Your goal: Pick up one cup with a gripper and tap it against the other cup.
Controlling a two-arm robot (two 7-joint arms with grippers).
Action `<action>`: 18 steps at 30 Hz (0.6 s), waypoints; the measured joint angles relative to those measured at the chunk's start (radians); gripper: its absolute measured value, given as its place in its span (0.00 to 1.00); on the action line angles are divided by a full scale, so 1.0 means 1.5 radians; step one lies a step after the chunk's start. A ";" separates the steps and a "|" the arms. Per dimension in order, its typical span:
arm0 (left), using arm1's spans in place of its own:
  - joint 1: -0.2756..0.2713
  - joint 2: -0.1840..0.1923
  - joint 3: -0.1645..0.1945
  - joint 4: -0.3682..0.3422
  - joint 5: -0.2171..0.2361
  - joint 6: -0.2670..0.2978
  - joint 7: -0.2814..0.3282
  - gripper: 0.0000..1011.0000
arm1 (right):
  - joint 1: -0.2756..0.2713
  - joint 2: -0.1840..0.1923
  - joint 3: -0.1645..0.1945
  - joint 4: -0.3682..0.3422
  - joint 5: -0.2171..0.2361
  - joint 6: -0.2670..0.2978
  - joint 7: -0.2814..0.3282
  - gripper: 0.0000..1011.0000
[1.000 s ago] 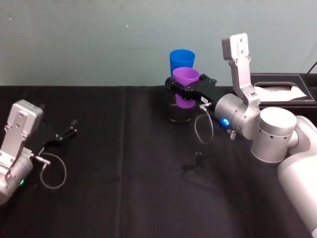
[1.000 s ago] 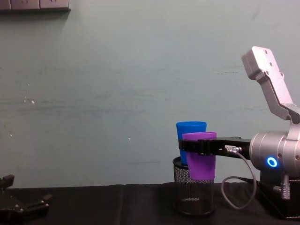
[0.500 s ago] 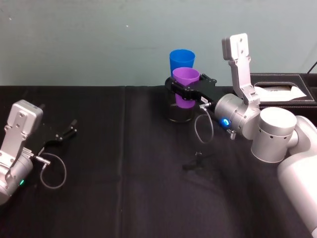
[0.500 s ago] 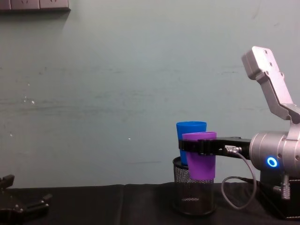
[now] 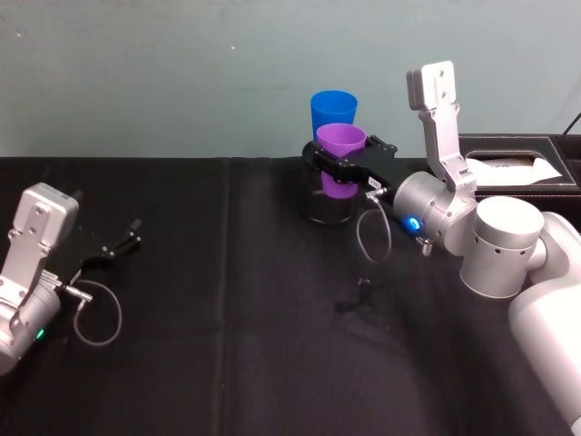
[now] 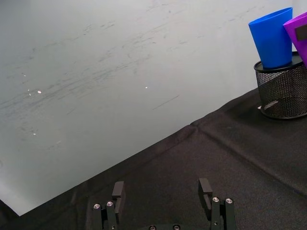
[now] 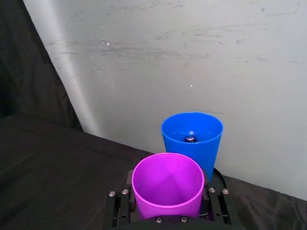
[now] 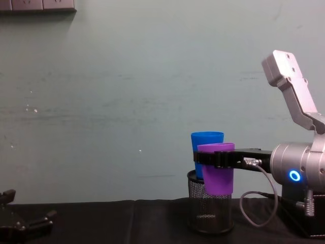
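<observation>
The purple cup [image 5: 340, 141] hangs upright in the air with my right gripper [image 5: 338, 169] shut around its middle. It is also in the chest view [image 8: 218, 179] and the right wrist view [image 7: 168, 184]. Just behind it the blue cup [image 5: 333, 107] stands on an upturned black mesh pen holder [image 5: 327, 209]. In the right wrist view the purple rim sits very close to the blue cup [image 7: 192, 132]; I cannot tell whether they touch. From the side, the purple cup overlaps the blue cup [image 8: 205, 140] and the holder's rim [image 8: 210, 213]. My left gripper [image 5: 123, 243] rests open at the table's left, fingers empty [image 6: 161, 189].
A black tissue box [image 5: 513, 168] stands at the back right behind my right arm. A small black object [image 5: 363, 286] lies on the black cloth in front of the holder. The wall runs close behind the cups.
</observation>
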 joint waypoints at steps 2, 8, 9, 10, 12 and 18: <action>0.000 0.000 0.000 0.000 0.000 0.000 0.000 0.99 | 0.000 0.000 0.000 0.000 0.000 0.000 0.000 0.73; 0.000 0.000 0.000 0.000 0.000 0.000 0.000 0.99 | 0.000 0.000 0.000 0.000 0.000 0.000 0.000 0.73; 0.000 0.000 0.000 0.000 0.000 0.000 0.000 0.99 | 0.000 0.000 0.000 0.000 0.000 0.000 0.000 0.73; 0.000 0.000 0.000 0.000 0.000 0.000 0.000 0.99 | 0.000 0.000 0.000 0.000 0.000 0.000 0.000 0.73; 0.000 0.000 0.000 0.000 0.000 0.000 0.000 0.99 | 0.000 0.000 0.000 0.000 0.000 0.000 0.000 0.73; 0.000 0.000 0.000 0.000 0.000 0.000 0.000 0.99 | 0.000 0.000 0.000 0.000 0.000 0.000 0.000 0.73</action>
